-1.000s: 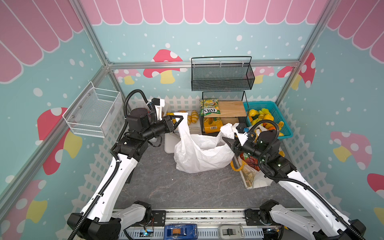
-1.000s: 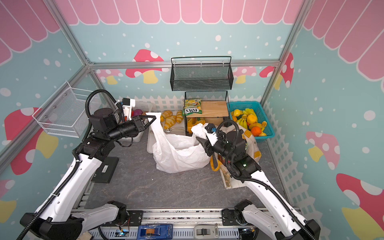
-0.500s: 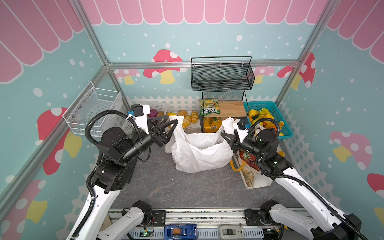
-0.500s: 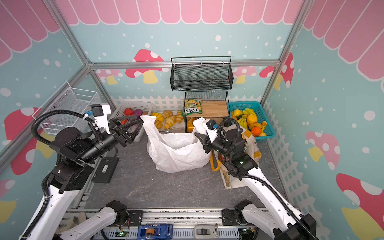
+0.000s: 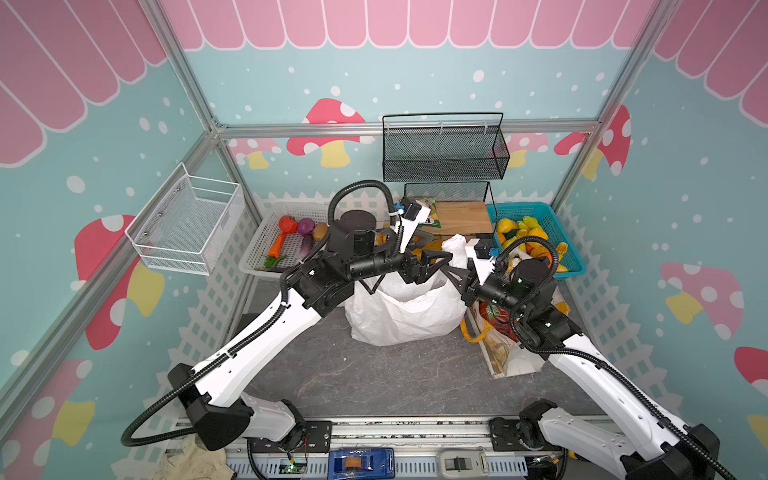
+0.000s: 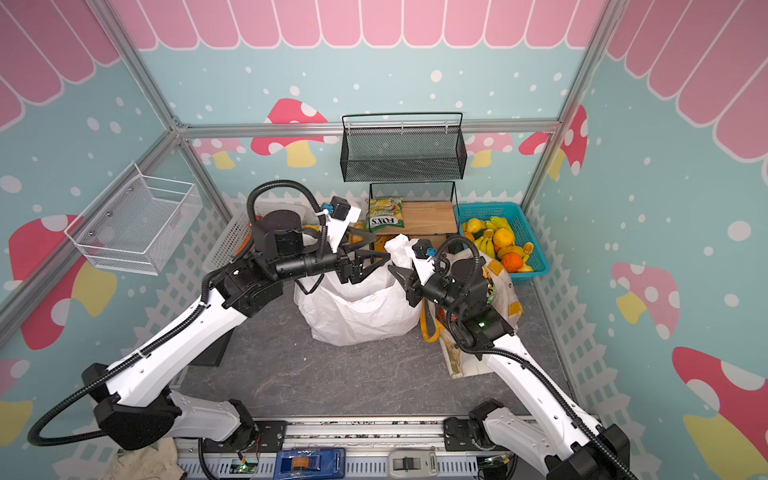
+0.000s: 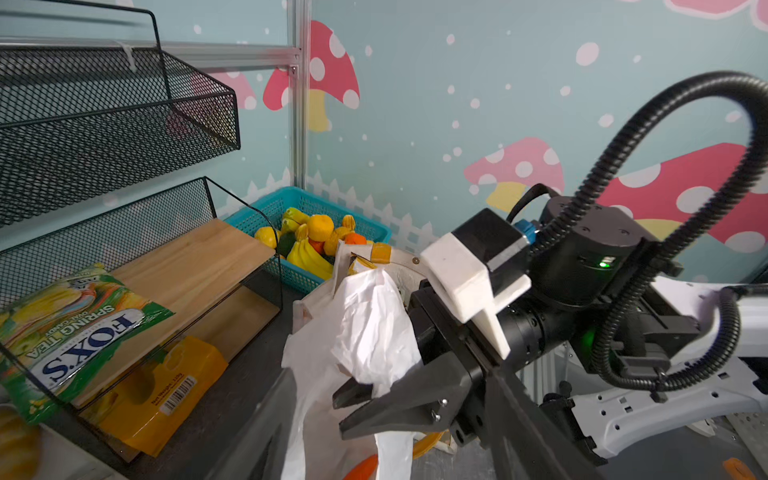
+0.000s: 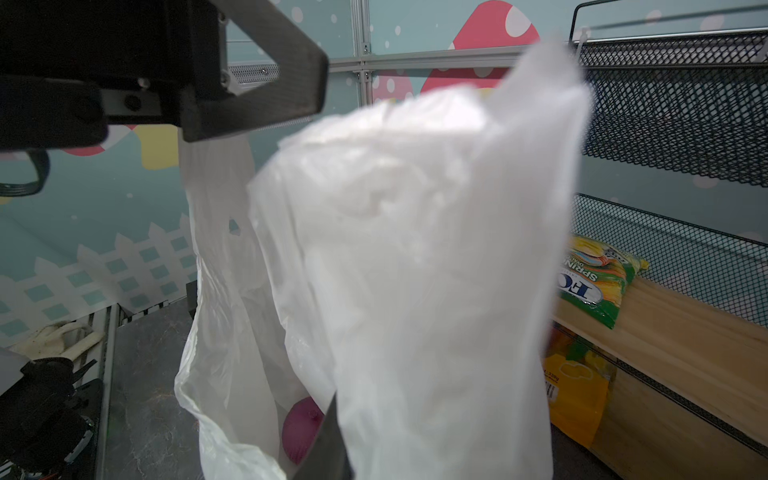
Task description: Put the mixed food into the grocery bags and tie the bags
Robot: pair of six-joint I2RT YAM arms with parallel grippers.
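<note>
Carrier bag (image 5: 399, 316) in thin crinkly white plastic slumps on the grey marbled worktop (image 5: 374, 374), smooth round purple onion (image 8: 301, 432) down inside. Its bunched loop handle is pinched tight in the right gripper (image 7: 353, 409); left gripper (image 5: 436, 250) jaws are spread wide just over the mouth.

At the back you have a black wire-mesh wall shelf (image 5: 444, 158), and below it a low black wire rack with a wooden board (image 5: 463, 216). The green-yellow FOX'S candy packet (image 6: 384, 214) lies on that board, with a yellow packet (image 7: 162, 390) underneath. Just beside the rack stands a teal plastic basket (image 5: 519, 205) of toy fruit (image 6: 503, 241). A white wire basket (image 5: 187, 224) hangs on your left wall.
</note>
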